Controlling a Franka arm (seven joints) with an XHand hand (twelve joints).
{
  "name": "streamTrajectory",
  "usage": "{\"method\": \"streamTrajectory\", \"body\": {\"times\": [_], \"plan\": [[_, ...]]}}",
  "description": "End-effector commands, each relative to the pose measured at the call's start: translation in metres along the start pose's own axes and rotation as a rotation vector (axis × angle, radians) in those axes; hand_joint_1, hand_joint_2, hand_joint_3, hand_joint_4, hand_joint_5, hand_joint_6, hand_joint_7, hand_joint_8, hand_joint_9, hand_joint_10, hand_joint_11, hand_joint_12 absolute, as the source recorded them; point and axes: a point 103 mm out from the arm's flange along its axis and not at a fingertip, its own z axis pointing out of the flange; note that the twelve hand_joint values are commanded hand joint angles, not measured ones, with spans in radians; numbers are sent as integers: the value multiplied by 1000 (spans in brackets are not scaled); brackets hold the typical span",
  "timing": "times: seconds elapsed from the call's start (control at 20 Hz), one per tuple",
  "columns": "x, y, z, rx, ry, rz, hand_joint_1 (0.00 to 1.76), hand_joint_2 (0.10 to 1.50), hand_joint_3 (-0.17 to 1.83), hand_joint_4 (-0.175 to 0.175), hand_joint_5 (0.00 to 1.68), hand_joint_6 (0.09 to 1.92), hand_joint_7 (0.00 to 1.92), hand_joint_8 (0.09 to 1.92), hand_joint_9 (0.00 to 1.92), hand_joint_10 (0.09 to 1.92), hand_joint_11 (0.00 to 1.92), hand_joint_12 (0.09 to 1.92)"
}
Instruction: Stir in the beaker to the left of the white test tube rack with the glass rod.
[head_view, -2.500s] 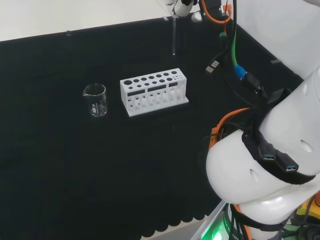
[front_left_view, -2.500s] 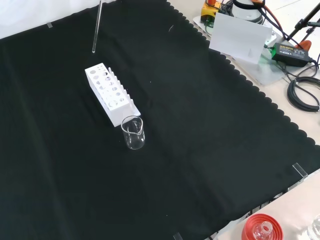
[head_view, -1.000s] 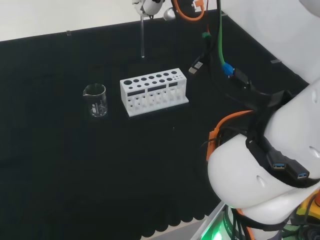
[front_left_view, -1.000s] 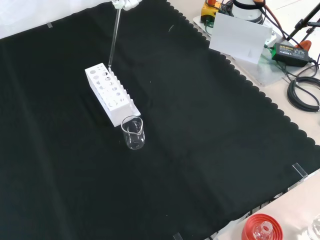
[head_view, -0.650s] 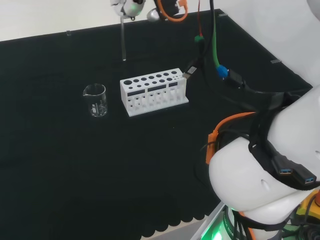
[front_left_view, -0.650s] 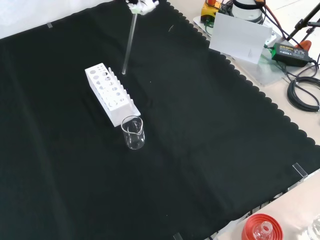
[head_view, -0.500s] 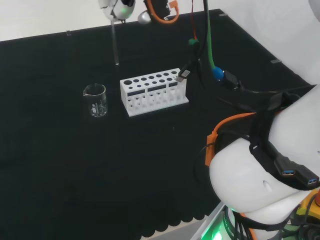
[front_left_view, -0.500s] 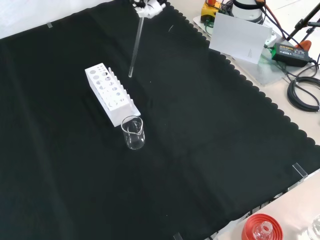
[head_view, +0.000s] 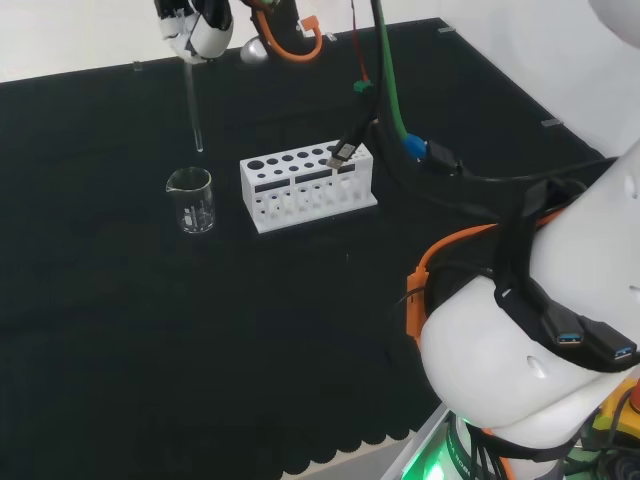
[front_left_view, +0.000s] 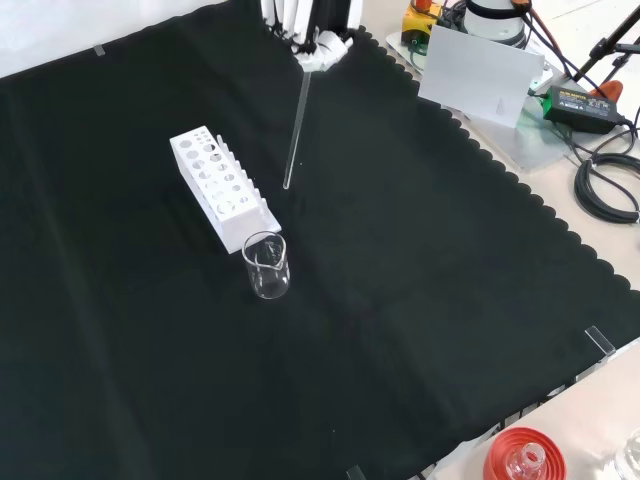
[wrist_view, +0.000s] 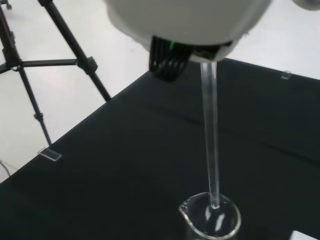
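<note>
Beaker: you see the clear glass beaker standing upright on the black cloth, leftmost of the things in the head view, just beside the short left end of the rack and apart from it. In the front view the beaker sits just below the rack's near end. You cannot tell from these views whether it holds any liquid.

Glass rod: your glass rod hangs nearly upright from the hand, its lower tip in the air just above the beaker's rim in the head view. In the wrist view the rod runs down to the beaker's mouth, its tip level with the rim. In the front view the rod leans slightly.

Hand: your hand is near the cloth's far edge in the head view, fingers pinched on the rod's top end. In the front view the hand enters from the top edge.

Rack: the white test tube rack stands right of the beaker in the head view, its holes facing up; in the front view the rack lies left of the rod.
</note>
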Motion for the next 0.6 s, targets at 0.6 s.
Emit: {"method": "streamTrajectory", "body": {"times": [0.6], "plan": [[14, 28, 12, -2, 18, -65, 1332, 564, 845, -175, 1201, 679, 1346, 843, 1674, 537, 1559, 660]]}}
